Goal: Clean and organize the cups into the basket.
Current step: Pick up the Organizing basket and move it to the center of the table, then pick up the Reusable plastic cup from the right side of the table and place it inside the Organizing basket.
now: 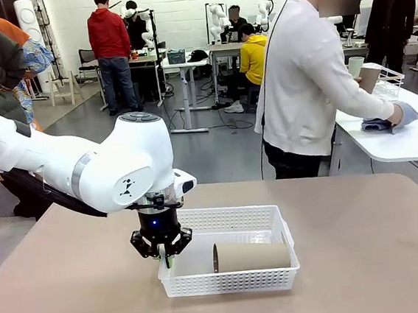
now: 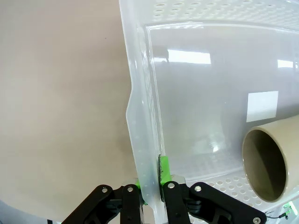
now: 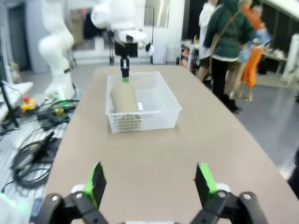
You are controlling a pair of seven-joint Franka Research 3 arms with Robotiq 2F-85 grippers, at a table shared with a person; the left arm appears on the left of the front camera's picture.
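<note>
The white lattice basket (image 1: 228,282) sits mid-table. A tan-brown cup (image 1: 252,256) lies on its side inside, open mouth toward the left. My left gripper (image 1: 165,260) points down at the basket's left end. In the left wrist view, my left gripper (image 2: 152,179) is shut on the basket's wall (image 2: 140,93), with the cup (image 2: 268,163) lying further inside. In the right wrist view, my right gripper (image 3: 152,184) is open above bare table, far from the basket (image 3: 145,121) and cup (image 3: 124,100). A pale mint cup (image 1: 355,65) shows behind the person's arm at the far right.
A person stands past the table's far edge, pressing a blue-grey cloth (image 1: 380,124) onto a white side table (image 1: 415,144). Another tan cup (image 1: 369,76) and a white wire basket (image 1: 388,80) are there. Cables lie on the ribbed metal platform beside my table.
</note>
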